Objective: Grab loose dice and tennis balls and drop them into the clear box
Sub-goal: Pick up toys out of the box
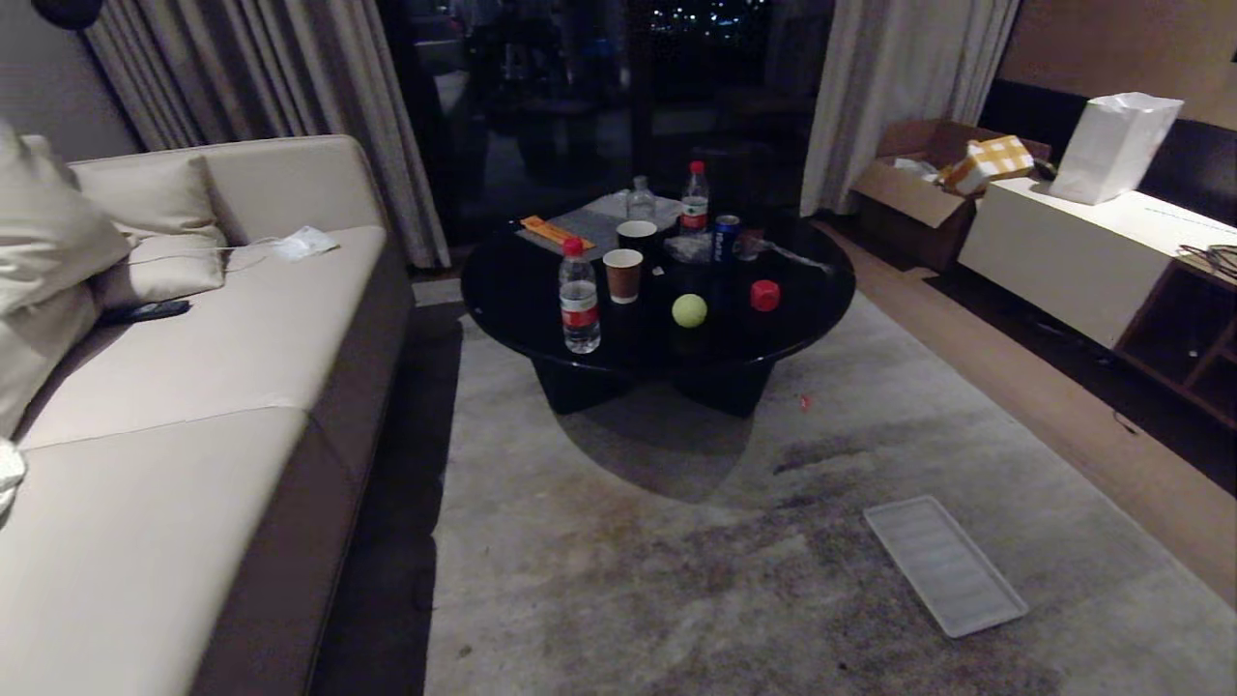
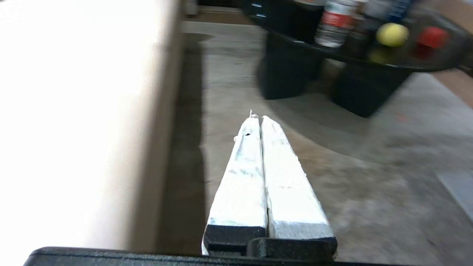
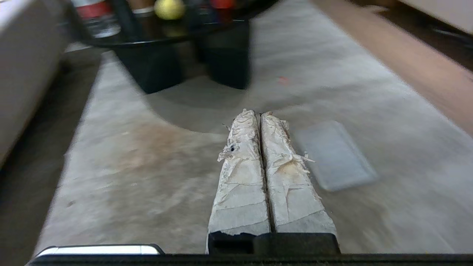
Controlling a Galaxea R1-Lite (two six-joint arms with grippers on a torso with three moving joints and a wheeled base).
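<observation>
Both pincers closed, empty.

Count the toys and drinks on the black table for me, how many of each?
Tennis ball: 1
Red die: 1
Red-capped bottles: 2
Paper cups: 2
Blue can: 1
Total: 7

A yellow-green tennis ball and a red die sit on a glossy black round table, red-capped, red-labelled bottle at seven o'clock. A cream sofa flanks the mottled grey rug; a ribbed translucent lid lies at five o'clock.
</observation>
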